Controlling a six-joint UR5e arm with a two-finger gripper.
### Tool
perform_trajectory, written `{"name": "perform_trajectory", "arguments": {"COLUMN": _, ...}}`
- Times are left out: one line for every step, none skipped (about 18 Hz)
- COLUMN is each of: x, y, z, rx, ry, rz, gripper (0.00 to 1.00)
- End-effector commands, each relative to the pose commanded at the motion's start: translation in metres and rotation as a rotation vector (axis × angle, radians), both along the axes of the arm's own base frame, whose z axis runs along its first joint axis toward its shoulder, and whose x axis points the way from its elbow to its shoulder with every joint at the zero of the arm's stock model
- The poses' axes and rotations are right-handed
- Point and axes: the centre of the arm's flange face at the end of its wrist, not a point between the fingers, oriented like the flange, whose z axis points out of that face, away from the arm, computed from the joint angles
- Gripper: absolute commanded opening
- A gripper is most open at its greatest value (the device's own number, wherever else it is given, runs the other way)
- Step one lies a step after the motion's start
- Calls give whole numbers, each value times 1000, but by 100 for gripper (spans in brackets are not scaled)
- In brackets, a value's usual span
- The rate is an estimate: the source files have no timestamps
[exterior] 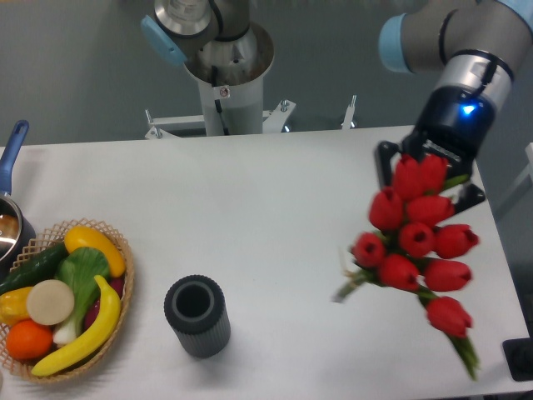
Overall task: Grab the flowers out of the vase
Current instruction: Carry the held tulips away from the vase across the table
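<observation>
No text, label or number can be read; a small red mark on the robot base [221,90] is too small to read.

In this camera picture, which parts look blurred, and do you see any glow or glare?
Camera view: the bunch of red tulip buds looks softly smeared; the dark grey ribbed vase and woven wicker basket are sharp; a blue light glows on the arm just above the gripper; no strong glare on the white table.

I see a matt, ribbed dark grey vase [196,317], glossy plastic-looking red flowers [415,242], a rough woven wicker basket [117,317] of shiny fruit [86,336], and a smooth matt white table [266,208].
</observation>
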Motion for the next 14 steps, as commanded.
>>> {"name": "perform_trajectory", "arguments": {"x": -4, "y": -4, "z": -5, "rx": -31, "ry": 24, "rz": 13, "gripper": 0}}
{"name": "perform_trajectory", "arguments": {"x": -8, "y": -7, "z": -9, "rx": -72, "ry": 58, "rz": 27, "gripper": 0}}
{"name": "perform_trajectory", "arguments": {"x": -13, "y": -12, "z": -15, "rx": -125, "ry": 85, "rz": 53, "gripper": 0}}
{"name": "perform_trajectory", "arguments": {"x": -16, "y": -16, "z": -22, "rx": -180, "ry": 102, "rz": 79, "gripper": 0}}
{"name": "perform_trajectory", "arguments": {"x": -18, "y": -19, "z": -33, "rx": -233, "ry": 105, "rz": 106, "gripper": 0}}
{"name": "perform_trajectory", "arguments": {"x": -18, "y": -21, "z": -42, "rx": -283, "ry": 106, "rz": 127, "gripper": 0}}
{"name": "perform_trajectory", "arguments": {"x": -18, "y": -22, "z": -54, "rx": -333, "ry": 99, "rz": 147, "gripper": 0}}
{"name": "perform_trajectory", "arguments": {"x": -19, "y": -26, "z": -65, "rx": -394, "ry": 100, "rz": 178, "gripper": 0}}
{"name": "perform_trajectory", "arguments": {"x": -20, "y": -29, "z": -70, "rx": -454, "ry": 111, "rz": 208, "gripper": 0}}
{"name": "perform_trajectory", "arguments": {"x": -22, "y": -27, "z": -77, "rx": -513, "ry": 121, "rz": 229, "gripper": 0}}
{"name": "perform_trajectory", "arguments": {"x": -20, "y": -19, "z": -87, "rx": -556, "ry": 128, "rz": 230, "gripper": 0}}
{"name": "perform_trajectory", "arguments": {"x": -19, "y": -13, "z": -91, "rx": -589, "ry": 136, "rz": 237, "gripper": 0}}
{"name": "perform_trajectory", "arguments": {"x": -20, "y": -9, "z": -101, "rx": -631, "ry": 140, "rz": 244, "gripper": 0}}
{"name": "perform_trajectory", "arguments": {"x": -19, "y": -7, "z": -104, "rx": -669, "ry": 152, "rz": 254, "gripper": 0}}
